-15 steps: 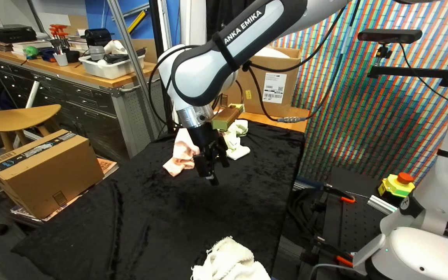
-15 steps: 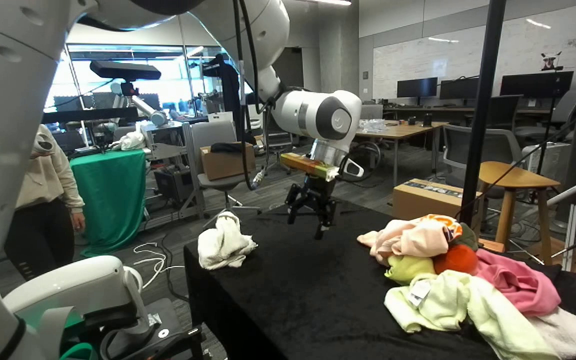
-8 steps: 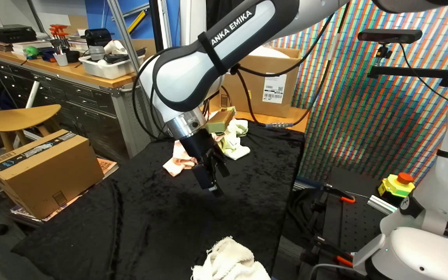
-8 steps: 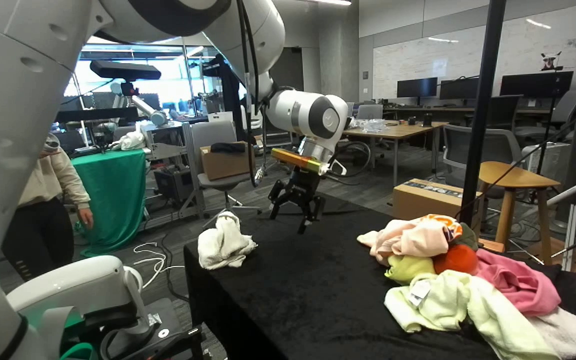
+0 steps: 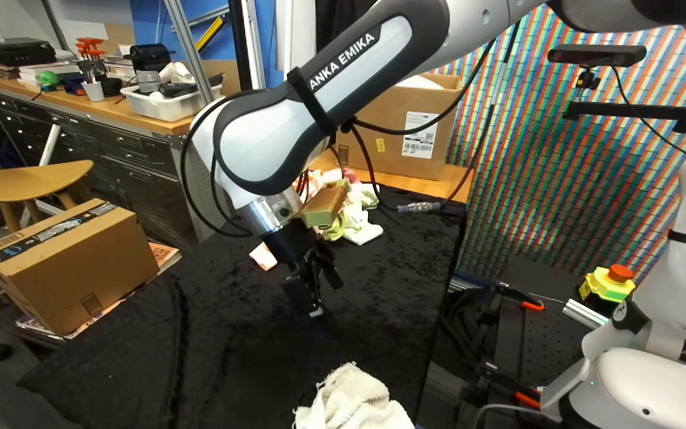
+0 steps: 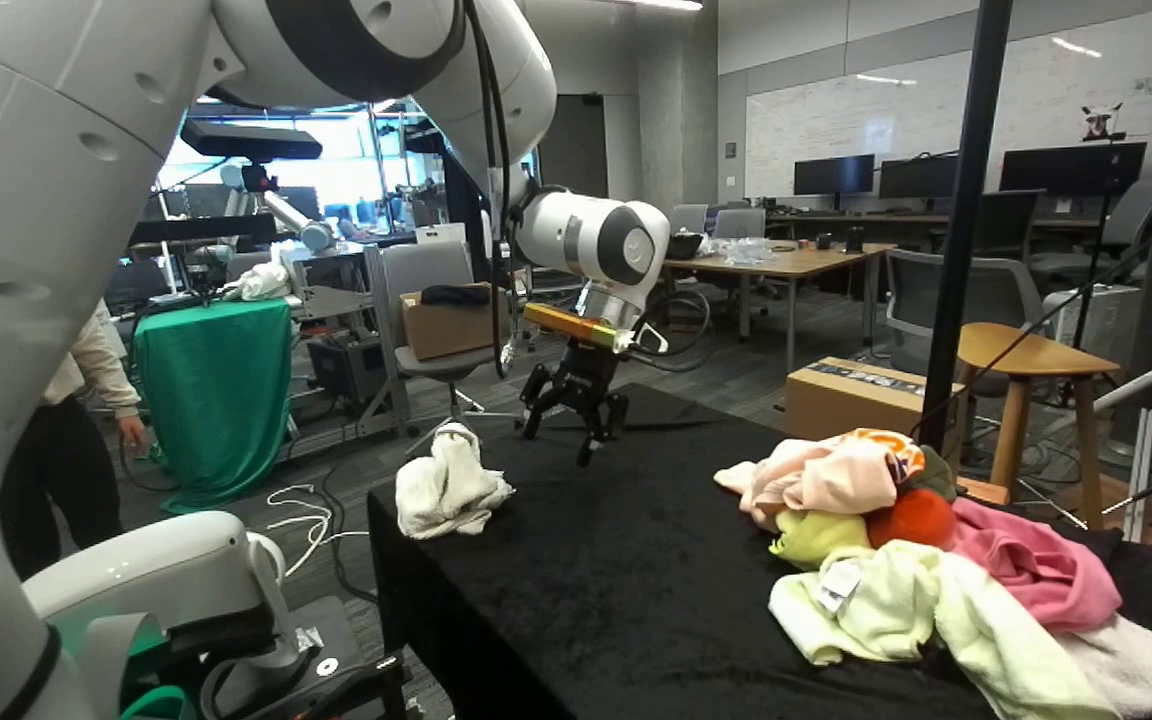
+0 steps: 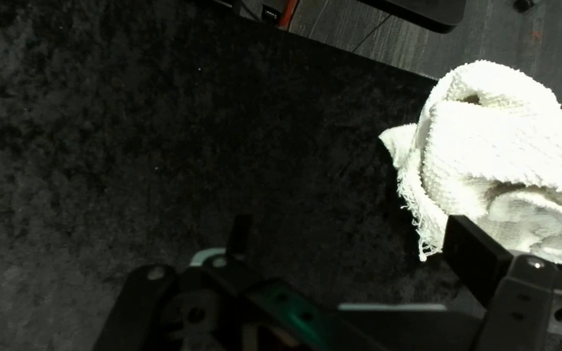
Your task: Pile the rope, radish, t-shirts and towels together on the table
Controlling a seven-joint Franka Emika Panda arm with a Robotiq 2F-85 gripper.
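Note:
A crumpled white towel (image 6: 451, 485) lies alone near one edge of the black table (image 6: 636, 590). In the wrist view this towel (image 7: 505, 146) is at the right, partly behind one finger (image 7: 476, 258). My gripper (image 6: 558, 445) hangs above the table beside it, jaws wide apart and nothing between them. Across the table is a heap: the cream t-shirt (image 6: 836, 475) with orange print, a yellow-green towel (image 6: 821, 540), the red radish (image 6: 911, 520), the pink t-shirt (image 6: 1046, 570), a pale green towel (image 6: 876, 610) and a cream towel (image 6: 1136, 660). The rope is hidden or out of view.
A black pole (image 6: 956, 220) rises behind the heap. Past the table's edge stand a cardboard box (image 5: 69, 262) and a wooden stool (image 5: 27, 179). A person (image 6: 66, 450) is near the robot's base side. Another large box (image 5: 414, 131) sits beyond the heap.
The open gripper has moved away from the heap toward the lone white towel, and lower in an exterior view. The cloths lie unmoved. The person has shifted slightly.

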